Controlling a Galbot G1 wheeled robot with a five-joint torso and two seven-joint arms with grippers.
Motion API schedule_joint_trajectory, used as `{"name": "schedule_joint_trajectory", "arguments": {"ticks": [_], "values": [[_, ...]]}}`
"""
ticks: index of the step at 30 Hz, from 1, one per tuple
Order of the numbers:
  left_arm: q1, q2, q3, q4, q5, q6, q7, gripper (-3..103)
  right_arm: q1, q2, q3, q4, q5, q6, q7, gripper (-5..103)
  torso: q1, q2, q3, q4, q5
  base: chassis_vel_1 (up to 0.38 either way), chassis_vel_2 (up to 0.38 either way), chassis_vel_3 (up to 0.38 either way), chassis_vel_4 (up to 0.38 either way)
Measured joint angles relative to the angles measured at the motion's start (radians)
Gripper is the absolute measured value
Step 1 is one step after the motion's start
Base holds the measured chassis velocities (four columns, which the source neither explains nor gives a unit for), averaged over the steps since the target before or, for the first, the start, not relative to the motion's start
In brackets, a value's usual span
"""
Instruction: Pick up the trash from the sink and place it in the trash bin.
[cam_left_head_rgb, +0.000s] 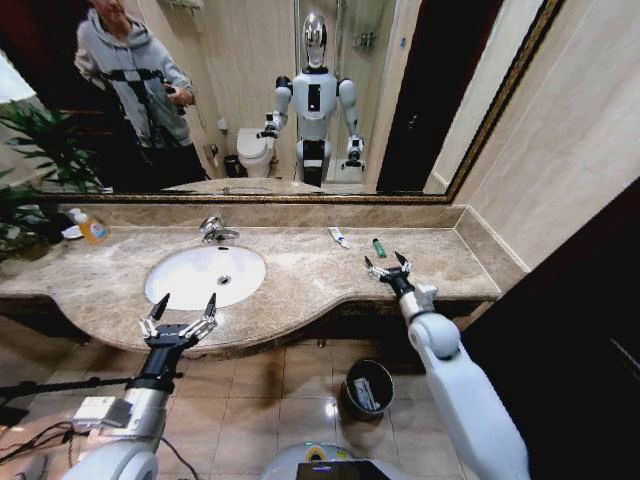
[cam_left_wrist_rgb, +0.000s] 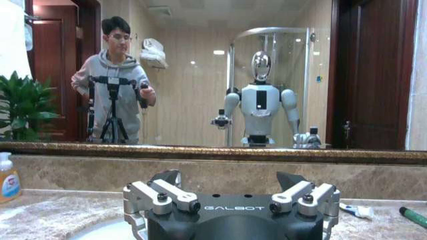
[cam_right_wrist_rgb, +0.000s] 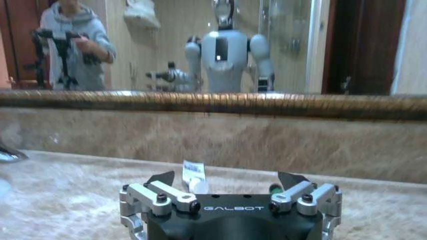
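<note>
1. My left gripper hangs over the front lip of the counter, its two black, pointed fingers spread apart with nothing between them.
2. Just beyond those fingertips lies the sink, a smooth oval of white porcelain set into mottled beige-brown marble; I can see its small round drain, and I see no trash in the bowl.
3. Past the far rim of the basin stands the chrome faucet, polished and curved.
4. My right gripper is out over the marble to the right of the basin, fingers likewise parted and holding nothing.
5. Just ahead of it, toward the mirror, lie a small flattened white tube and a slim green cylindrical piece; in the right wrist view the tube sits just past the fingers.
6. Below and behind the right gripper, on the glossy tiled floor under the counter edge, stands the trash bin, a round black bucket with a shiny rim and something pale inside.
7. Well off to the left of my left gripper, against the marble backsplash, is a soap bottle with an orange body.
</note>
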Motion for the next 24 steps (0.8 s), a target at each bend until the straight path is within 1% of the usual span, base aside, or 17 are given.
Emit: {"name": "schedule_joint_trajectory", "arguments": {"ticks": [3, 5, 6, 8, 11, 12, 16, 24], "values": [[0.0, 0.0, 0.0, 0.0, 0.0, 0.0, 0.0, 100, 0.105, 0.018, -0.046, -0.128, -0.002, 0.017, -0.005, 100, 0.0, 0.0, 0.0, -0.0001, 0.0001, 0.0, 0.0, 0.0, 0.0], [0.0, 0.0, 0.0, 0.0, 0.0, 0.0, 0.0, 100, 0.135, 0.024, -0.057, -0.158, -0.004, 0.021, -0.006, 100, 0.0, 0.0, 0.0, -0.0001, 0.0, 0.0, 0.0, 0.0, 0.0], [0.0, 0.0, 0.0, 0.0, 0.0, 0.0, 0.0, 100, 0.188, 0.038, -0.072, -0.214, -0.011, 0.027, -0.009, 100, 0.0, 0.0, 0.0, 0.0, 0.0, 0.0, 0.0, 0.0, 0.0], [0.0, 0.0, 0.0, 0.0, 0.0, 0.0, 0.0, 100, 0.217, 0.046, -0.078, -0.248, -0.016, 0.031, -0.01, 100, 0.0, 0.0, 0.0, 0.0, -0.0002, 0.0, 0.0, 0.0, 0.0], [0.0, 0.0, 0.0, 0.0, 0.0, 0.0, 0.0, 100, 0.305, 0.069, -0.089, -0.374, -0.03, 0.047, -0.01, 100, 0.0, 0.0, 0.0, 0.0002, -0.0002, 0.0, 0.0, 0.0, 0.0], [0.0, 0.0, 0.0, 0.0, 0.0, 0.0, 0.0, 100, 0.305, 0.069, -0.089, -0.374, -0.03, 0.047, -0.01, 100, 0.0, 0.0, 0.0, 0.0002, -0.0002, 0.0, 0.0, 0.0, 0.0], [0.0, 0.0, 0.0, 0.0, 0.0, 0.0, 0.0, 100, 0.357, 0.076, -0.071, -0.496, -0.04, 0.061, -0.01, 100, 0.0, 0.0, 0.0, 0.0001, 0.0, 0.0, 0.0, 0.0, 0.0], [0.0, 0.0, 0.0, 0.0, 0.0, 0.0, 0.0, 100, 0.356, 0.049, -0.033, -0.553, -0.036, 0.065, 0.009, 100, 0.0, 0.0, 0.0, -0.0003, 0.0001, 0.0, 0.0, 0.0, 0.0]]}}
